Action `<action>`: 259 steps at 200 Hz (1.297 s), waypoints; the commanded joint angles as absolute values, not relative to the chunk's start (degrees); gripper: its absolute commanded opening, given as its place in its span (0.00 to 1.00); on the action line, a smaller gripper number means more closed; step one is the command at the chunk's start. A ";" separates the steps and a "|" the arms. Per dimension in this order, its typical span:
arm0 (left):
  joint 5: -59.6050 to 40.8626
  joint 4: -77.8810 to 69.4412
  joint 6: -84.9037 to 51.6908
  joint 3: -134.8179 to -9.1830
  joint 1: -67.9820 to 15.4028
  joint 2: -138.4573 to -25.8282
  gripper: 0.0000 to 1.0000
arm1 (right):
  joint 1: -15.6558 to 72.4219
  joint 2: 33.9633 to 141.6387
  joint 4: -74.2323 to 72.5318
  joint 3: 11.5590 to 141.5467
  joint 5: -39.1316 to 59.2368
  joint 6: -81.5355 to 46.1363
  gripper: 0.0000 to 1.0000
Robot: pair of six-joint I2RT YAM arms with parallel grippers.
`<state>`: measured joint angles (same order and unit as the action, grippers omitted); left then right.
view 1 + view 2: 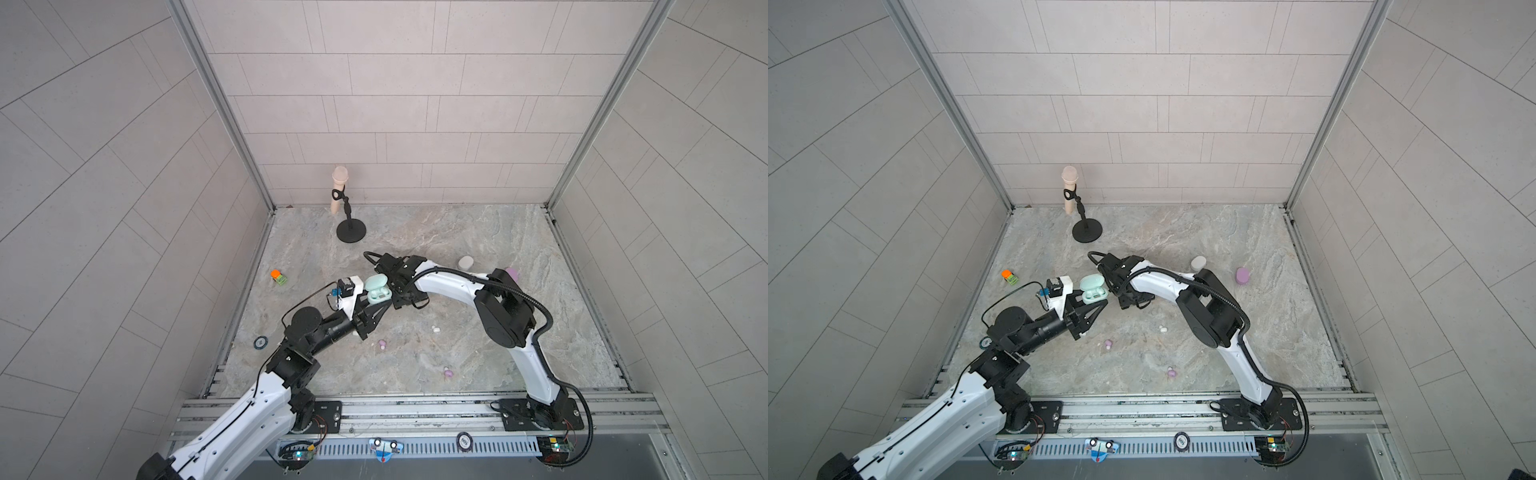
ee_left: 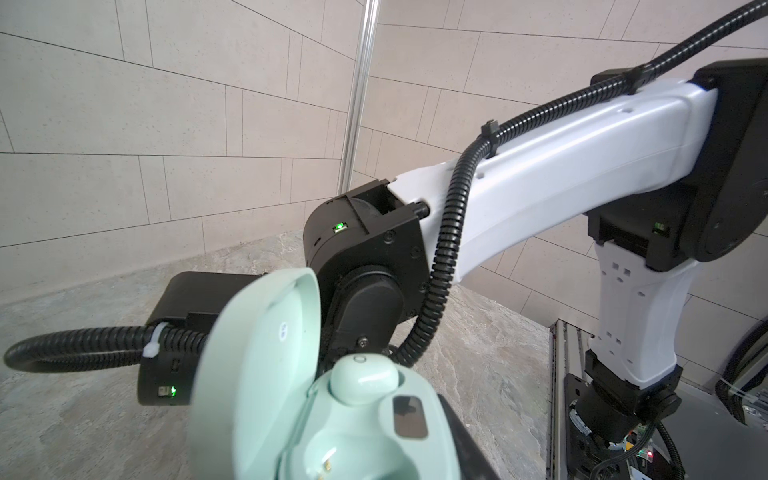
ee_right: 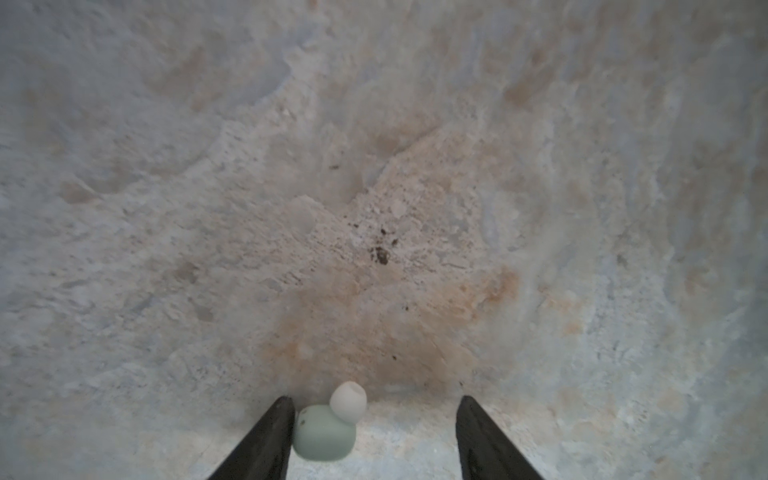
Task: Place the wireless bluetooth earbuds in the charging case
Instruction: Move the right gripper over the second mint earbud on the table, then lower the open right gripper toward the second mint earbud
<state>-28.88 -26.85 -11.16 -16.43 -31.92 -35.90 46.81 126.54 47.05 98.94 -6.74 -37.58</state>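
My left gripper [image 1: 380, 302] is shut on the open mint-green charging case [image 1: 376, 289] [image 1: 1094, 289], held above the table. In the left wrist view one mint earbud [image 2: 361, 378] sits in the case [image 2: 374, 449], the lid [image 2: 257, 374] stands up, and the socket beside the bud is empty. My right gripper [image 3: 376, 399] points down at the table just right of the case, open. A mint earbud [image 3: 324, 432] with a white tip lies between its fingers, against one finger [image 3: 270, 436]. White [image 1: 435, 329] and lilac [image 1: 381, 344] [image 1: 448, 372] earbuds lie on the table.
A white case [image 1: 465, 262] and a lilac case [image 1: 1242, 275] stand behind the right arm. A microphone on a black stand [image 1: 351, 230] is at the back, an orange-green toy [image 1: 278, 277] at the left, and a round disc [image 1: 260, 343] by the left edge.
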 commanded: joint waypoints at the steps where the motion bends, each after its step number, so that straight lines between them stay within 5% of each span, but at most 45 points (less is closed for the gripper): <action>1: -29.56 -29.53 -11.52 -16.52 -32.25 -35.67 0.00 | 46.34 127.05 47.98 98.89 -8.24 -38.98 0.64; 138: -29.37 -28.60 -10.72 -16.96 -33.42 -36.29 0.00 | 39.83 111.60 46.09 83.16 -11.96 -39.90 0.62; 216: -29.23 -27.63 -10.24 -17.47 -33.75 -36.60 0.00 | 38.85 112.43 32.56 79.31 8.13 -47.83 0.68; 259: -28.92 -27.23 -10.02 -17.49 -33.93 -36.31 0.00 | 38.76 114.90 31.01 80.46 9.84 -51.09 0.70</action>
<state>-28.82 -26.17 -10.63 -16.43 -33.56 -36.93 38.94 113.19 33.19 79.37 7.81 -47.16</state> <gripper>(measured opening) 0.439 0.702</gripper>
